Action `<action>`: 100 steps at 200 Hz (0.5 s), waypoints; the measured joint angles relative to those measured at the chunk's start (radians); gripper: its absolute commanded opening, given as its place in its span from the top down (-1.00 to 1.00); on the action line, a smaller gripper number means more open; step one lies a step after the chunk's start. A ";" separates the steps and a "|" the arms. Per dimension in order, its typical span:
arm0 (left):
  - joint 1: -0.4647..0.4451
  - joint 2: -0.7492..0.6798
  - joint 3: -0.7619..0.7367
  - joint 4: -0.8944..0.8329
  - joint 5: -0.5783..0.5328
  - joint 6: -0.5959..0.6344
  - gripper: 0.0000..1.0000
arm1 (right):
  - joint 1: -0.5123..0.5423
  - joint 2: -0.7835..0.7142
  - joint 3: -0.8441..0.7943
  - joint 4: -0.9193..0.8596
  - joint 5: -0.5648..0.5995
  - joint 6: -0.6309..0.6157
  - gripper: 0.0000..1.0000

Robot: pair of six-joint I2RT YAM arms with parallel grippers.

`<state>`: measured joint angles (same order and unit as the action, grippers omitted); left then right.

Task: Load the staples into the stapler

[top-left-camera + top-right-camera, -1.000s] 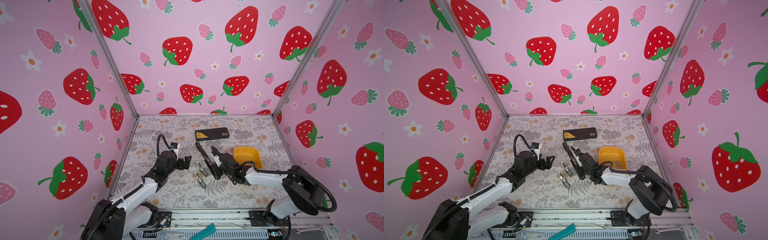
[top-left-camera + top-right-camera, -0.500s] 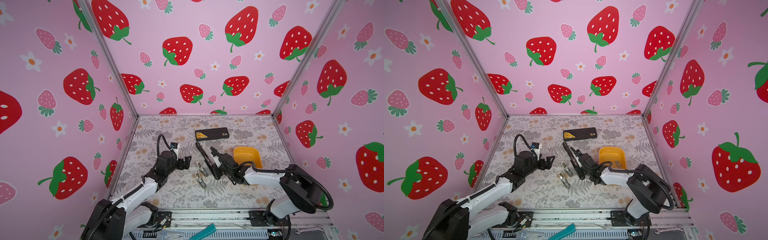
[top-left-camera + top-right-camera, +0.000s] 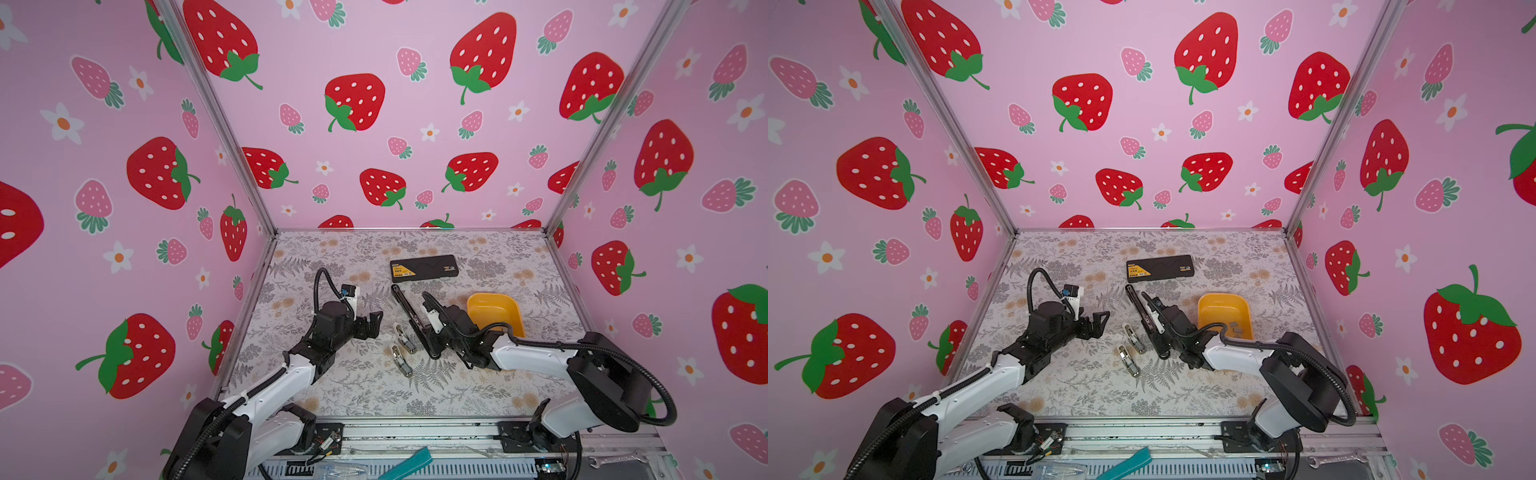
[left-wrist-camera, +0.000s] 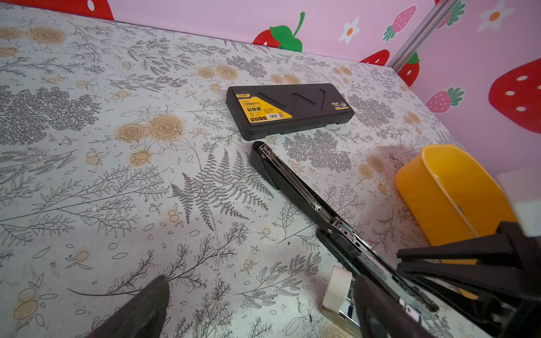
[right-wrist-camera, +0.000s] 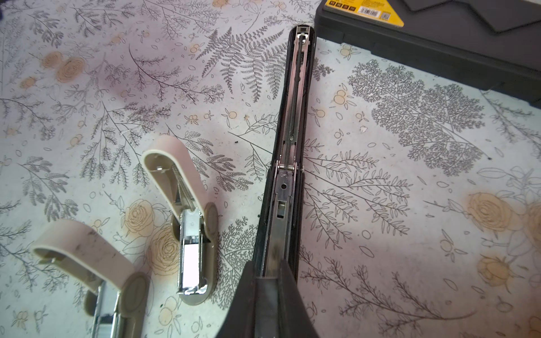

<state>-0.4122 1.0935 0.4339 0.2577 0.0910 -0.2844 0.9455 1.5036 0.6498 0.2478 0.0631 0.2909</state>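
1. In both top views the stapler lay opened flat on the bench; in a top view the staples sat in a yellow tray.
2. Left wrist: left pincer was released, empty, near the stapler.
3. Right wrist: right pincer was clenched on a strip of staples, over the stapler.

A pink back wall and two side walls, all printed with red and pink strawberries and white flowers, meet at aluminium corner posts. The worktop is covered in a pale sheet with grey ferns and tan roses, with a metal rail along its near edge. The light is soft and even, and shadows are faint.
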 measured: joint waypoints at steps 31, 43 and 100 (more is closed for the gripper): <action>0.000 0.002 0.001 0.000 0.000 0.000 -0.98 | 0.000 0.001 0.000 0.000 -0.005 0.000 0.79; 0.000 0.002 0.001 0.000 0.000 0.000 -0.98 | 0.000 0.003 0.000 0.000 -0.005 0.000 0.79; 0.000 0.002 0.001 0.000 0.000 0.000 -0.98 | 0.000 0.015 0.000 0.000 -0.006 0.000 0.79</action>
<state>-0.4122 1.0950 0.4347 0.2577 0.0910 -0.2844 0.9455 1.5188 0.6502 0.2474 0.0574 0.2913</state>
